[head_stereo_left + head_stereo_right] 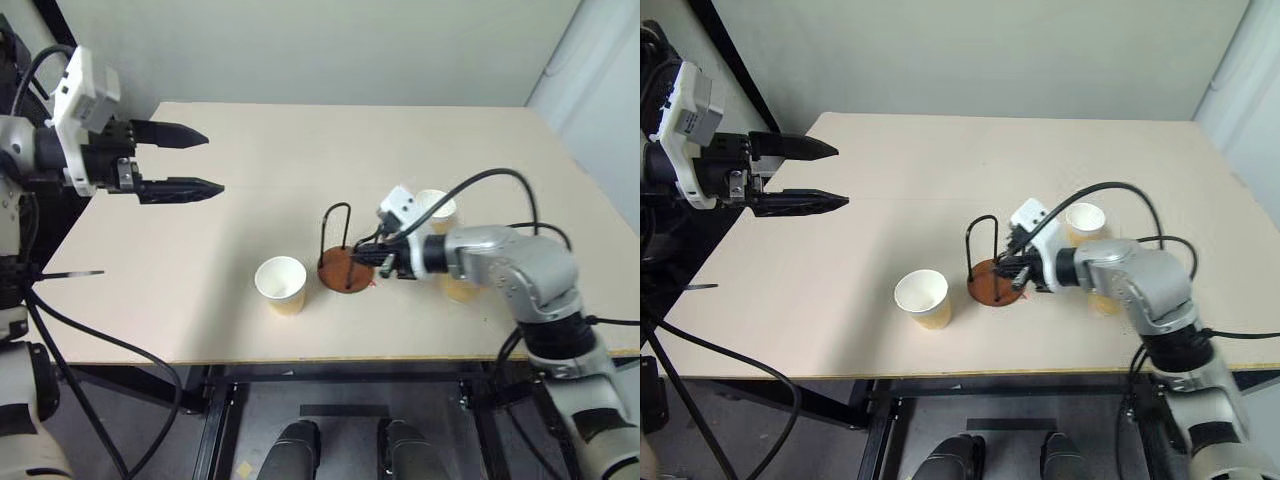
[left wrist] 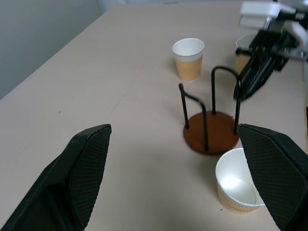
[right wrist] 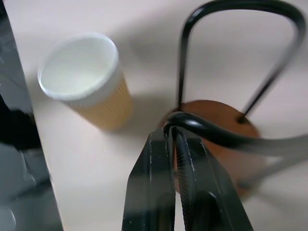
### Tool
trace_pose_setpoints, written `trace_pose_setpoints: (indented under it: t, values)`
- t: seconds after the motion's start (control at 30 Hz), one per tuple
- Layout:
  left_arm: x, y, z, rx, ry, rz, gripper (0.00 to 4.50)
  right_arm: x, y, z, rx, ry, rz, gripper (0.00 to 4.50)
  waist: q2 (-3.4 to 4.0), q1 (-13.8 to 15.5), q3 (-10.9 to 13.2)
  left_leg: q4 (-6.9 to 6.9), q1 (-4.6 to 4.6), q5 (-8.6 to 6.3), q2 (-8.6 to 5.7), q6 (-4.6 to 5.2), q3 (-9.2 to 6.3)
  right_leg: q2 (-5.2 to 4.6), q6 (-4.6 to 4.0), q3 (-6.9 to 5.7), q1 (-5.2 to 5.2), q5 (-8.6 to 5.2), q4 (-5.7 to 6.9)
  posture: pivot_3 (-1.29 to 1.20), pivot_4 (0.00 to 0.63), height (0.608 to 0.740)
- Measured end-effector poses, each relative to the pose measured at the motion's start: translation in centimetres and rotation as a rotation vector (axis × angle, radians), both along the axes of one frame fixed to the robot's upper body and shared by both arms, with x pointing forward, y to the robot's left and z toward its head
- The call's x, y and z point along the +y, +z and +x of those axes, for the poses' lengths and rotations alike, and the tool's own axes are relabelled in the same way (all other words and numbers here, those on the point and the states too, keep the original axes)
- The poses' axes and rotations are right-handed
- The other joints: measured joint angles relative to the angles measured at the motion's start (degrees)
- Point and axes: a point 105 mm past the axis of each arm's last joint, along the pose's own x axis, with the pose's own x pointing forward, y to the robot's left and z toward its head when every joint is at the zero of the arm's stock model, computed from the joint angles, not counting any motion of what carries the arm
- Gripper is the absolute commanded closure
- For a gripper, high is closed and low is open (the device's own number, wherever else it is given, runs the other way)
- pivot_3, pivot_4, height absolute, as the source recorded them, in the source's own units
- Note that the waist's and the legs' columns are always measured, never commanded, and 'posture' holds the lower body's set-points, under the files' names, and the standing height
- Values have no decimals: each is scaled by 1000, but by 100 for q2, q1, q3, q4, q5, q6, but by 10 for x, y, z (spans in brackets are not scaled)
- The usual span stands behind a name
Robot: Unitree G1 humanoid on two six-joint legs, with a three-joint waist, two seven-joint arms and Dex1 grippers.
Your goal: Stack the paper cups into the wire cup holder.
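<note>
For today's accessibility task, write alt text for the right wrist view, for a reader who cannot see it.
The right gripper, its two black fingers shut, pinches the top of one black wire loop of the wire cup holder, whose reddish-brown base sits on the pale table. Beside the holder stands an upright, empty paper cup, white inside and tan outside.

Even soft light (wrist close-up blurred)

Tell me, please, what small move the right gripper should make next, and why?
Probably steady or shift the holder slightly. The right gripper is shut on one of its wire loops, no cup sits in it yet, and the nearest cup stands upright beside it. The left gripper hangs open, away from the holder.
</note>
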Motion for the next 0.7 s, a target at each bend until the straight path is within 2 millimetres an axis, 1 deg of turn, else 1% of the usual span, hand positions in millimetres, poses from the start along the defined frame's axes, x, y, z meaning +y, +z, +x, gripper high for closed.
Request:
trace_pose_setpoints:
  t: [0.1, 0.17, 0.27, 0.33, 0.43, 0.7]
  values:
    - [-1, -3, -1, 19, -16, 5, 0, -17, 11, -4, -36, 72, -49, 4474, -1, -7, 0, -5, -3, -1, 1, -1, 0, 0, 0, 2, -6, -1, -1, 0, 150, 740]
    - [-2, -6, -2, 36, -28, 11, 0, -21, 18, -8, -62, 127, -70, 4474, 0, -15, 0, -13, 1, -2, 4, -2, 0, 2, 2, 0, -7, -2, 0, 0, 150, 740]
    - [-5, -13, -4, 70, -46, 22, 0, -26, 20, -18, -58, 212, -101, 4474, -1, -21, 0, -18, 1, -1, 12, -3, 0, 11, 5, -1, -12, -4, 0, 0, 150, 740]
    - [-9, -18, -5, 91, -68, 34, 0, -26, 20, -23, -60, 261, -113, 4474, -1, -30, 1, -17, 1, -1, 21, -4, 0, 20, 6, 0, -11, -4, 0, 0, 150, 740]
    - [-13, -19, -7, 103, -91, 31, 0, -23, 19, -29, -63, 313, -117, 4474, -2, -33, 1, -10, 3, -2, 36, -5, 0, 39, 4, 4, -9, -3, 1, 0, 150, 740]
    - [-14, -19, -8, 106, -91, 30, 0, -17, 3, -28, -76, 360, -163, 4474, -2, -45, 1, -5, 16, 3, 68, -14, -1, 67, -20, 2, -6, 12, 13, 0, 150, 740]
